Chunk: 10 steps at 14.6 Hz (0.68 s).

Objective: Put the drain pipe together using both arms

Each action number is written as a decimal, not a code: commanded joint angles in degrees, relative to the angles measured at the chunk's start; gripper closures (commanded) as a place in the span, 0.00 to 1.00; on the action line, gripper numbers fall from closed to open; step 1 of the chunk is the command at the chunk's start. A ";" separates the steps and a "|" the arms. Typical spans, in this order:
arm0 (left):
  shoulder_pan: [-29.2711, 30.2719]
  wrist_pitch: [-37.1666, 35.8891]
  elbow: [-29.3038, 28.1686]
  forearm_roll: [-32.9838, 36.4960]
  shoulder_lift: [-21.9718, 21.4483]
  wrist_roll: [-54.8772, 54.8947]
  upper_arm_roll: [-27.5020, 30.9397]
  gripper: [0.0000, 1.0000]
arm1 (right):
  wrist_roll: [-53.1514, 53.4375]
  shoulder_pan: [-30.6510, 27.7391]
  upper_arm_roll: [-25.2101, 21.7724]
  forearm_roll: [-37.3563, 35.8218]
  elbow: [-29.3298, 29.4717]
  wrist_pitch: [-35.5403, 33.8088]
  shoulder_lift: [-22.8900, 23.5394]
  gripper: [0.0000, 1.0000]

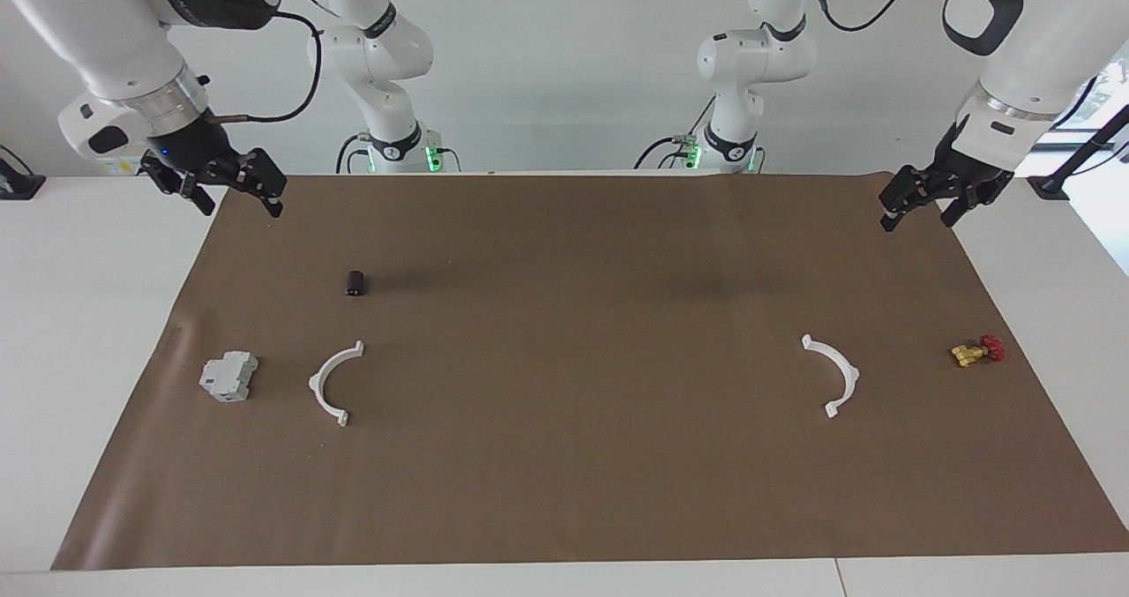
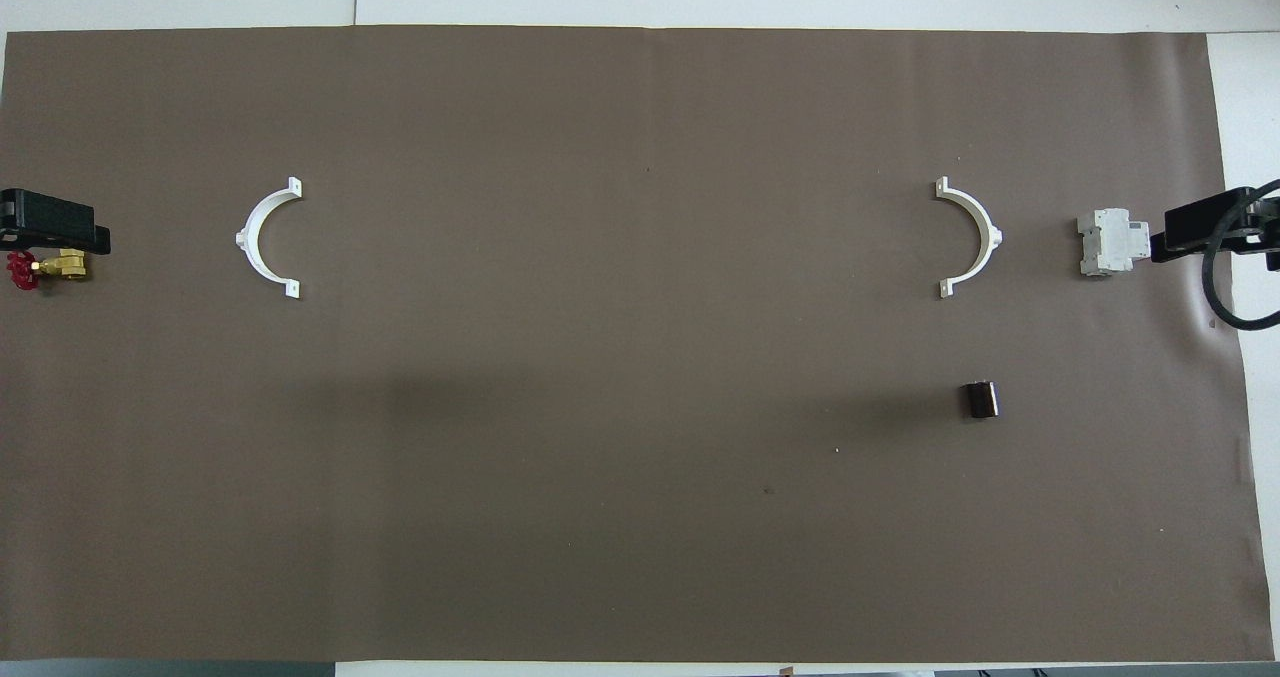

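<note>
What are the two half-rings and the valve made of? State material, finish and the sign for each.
Half-rings: probably plastic, matte white; thin, uniform, moulded-looking end tabs.
Valve: body looks like brass, yellow with a slight metallic look; red handwheel, material unclear.

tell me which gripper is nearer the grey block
Right. The right gripper hangs open at the grey block's end of the table; the left gripper hangs open by the other end.

White half-ring (image 1: 334, 383) inboard of the right claw (image 1: 231, 189), second white half-ring (image 1: 833, 374) inboard of the left claw (image 1: 924, 200), brown mat (image 1: 564, 491), grey block (image 1: 228, 376), yellow-and-red valve (image 1: 977, 350), dark cylinder (image 1: 355, 282), both claws were black.
</note>
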 commanded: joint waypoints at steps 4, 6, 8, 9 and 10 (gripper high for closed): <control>0.48 0.58 -1.52 0.26 -1.38 0.88 -0.07 0.00 | -2.90 -0.25 0.27 0.25 0.30 0.11 0.20 0.00; 0.48 0.40 -1.52 0.26 -1.38 0.71 0.01 0.00 | -2.99 -0.34 0.27 0.16 0.30 0.11 0.20 0.00; 0.48 0.49 -1.52 0.26 -1.38 0.71 0.10 0.00 | -2.99 -0.34 0.27 0.24 0.04 0.63 0.12 0.00; 0.48 0.49 -1.61 0.26 -1.38 0.71 0.10 0.00 | -2.72 -0.25 0.27 0.25 -0.48 1.51 0.12 0.00; 0.48 0.40 -1.52 0.26 -1.38 0.71 0.10 0.00 | -2.46 0.01 0.36 0.25 -2.49 4.04 -0.32 0.00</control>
